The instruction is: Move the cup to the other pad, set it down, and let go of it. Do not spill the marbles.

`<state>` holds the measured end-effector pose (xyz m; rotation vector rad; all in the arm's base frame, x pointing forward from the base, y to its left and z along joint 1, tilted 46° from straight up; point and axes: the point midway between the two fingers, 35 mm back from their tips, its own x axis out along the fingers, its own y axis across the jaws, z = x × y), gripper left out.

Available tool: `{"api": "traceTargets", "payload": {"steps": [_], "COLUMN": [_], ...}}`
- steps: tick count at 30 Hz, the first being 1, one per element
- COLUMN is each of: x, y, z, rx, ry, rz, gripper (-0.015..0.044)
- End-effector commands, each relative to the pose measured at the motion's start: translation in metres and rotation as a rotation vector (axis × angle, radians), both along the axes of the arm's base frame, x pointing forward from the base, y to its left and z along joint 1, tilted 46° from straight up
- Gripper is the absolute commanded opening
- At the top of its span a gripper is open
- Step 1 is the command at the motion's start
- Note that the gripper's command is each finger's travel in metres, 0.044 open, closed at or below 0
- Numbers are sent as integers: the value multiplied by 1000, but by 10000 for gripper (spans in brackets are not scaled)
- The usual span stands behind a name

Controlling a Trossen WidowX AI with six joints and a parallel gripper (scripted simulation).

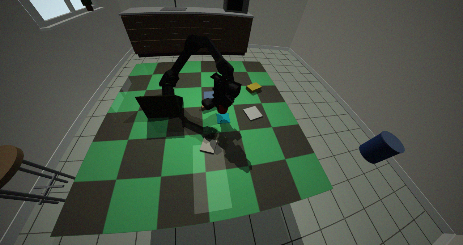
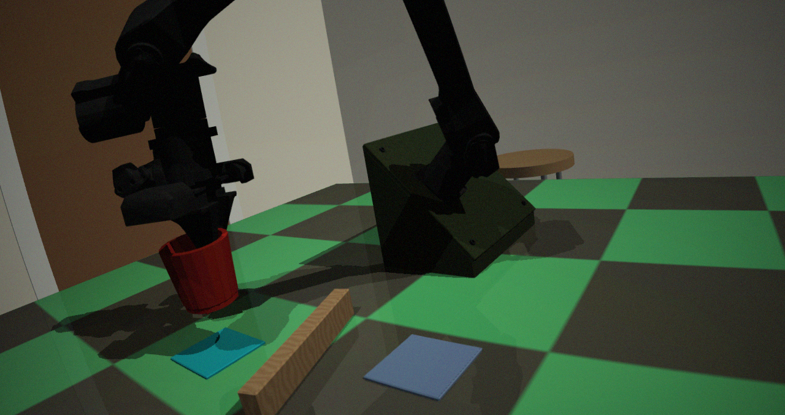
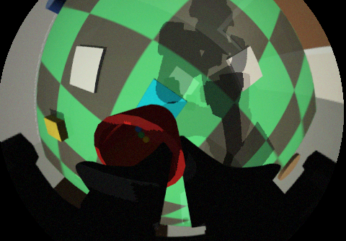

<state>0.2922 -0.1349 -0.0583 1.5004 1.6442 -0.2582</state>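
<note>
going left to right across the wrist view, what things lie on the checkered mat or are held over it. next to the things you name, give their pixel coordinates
yellow block (image 1: pixel 253 87) (image 3: pixel 55 127) → left white tile (image 1: pixel 253 113) (image 3: pixel 86 68) → red cup (image 1: pixel 222 109) (image 2: pixel 205 281) (image 3: pixel 122 147) → right white tile (image 1: pixel 207 146) (image 3: pixel 253 68)

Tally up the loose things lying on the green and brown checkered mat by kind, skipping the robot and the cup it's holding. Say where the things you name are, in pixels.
Thin square pads, one cyan pad (image 1: pixel 223 118) (image 2: pixel 216 352) (image 3: pixel 162 97) and one blue pad (image 1: pixel 207 94) (image 2: pixel 424 366): 2
Flat white blocks (image 1: pixel 253 113) (image 1: pixel 207 146) (image 3: pixel 86 68) (image 3: pixel 254 66): 2
Yellow block (image 1: pixel 253 87) (image 3: pixel 52 126): 1
Long wooden bar (image 1: pixel 203 108) (image 2: pixel 302 352): 1
Total: 6
</note>
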Motion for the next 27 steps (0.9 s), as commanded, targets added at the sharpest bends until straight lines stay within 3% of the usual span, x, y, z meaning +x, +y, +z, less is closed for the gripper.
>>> {"api": "traceTargets", "payload": {"steps": [1, 27], "x": [3, 8], "y": [-7, 19], "z": [-6, -34], "rx": [-5, -4], "ry": [-2, -2], "rz": [5, 5], "gripper": [0, 0]}}
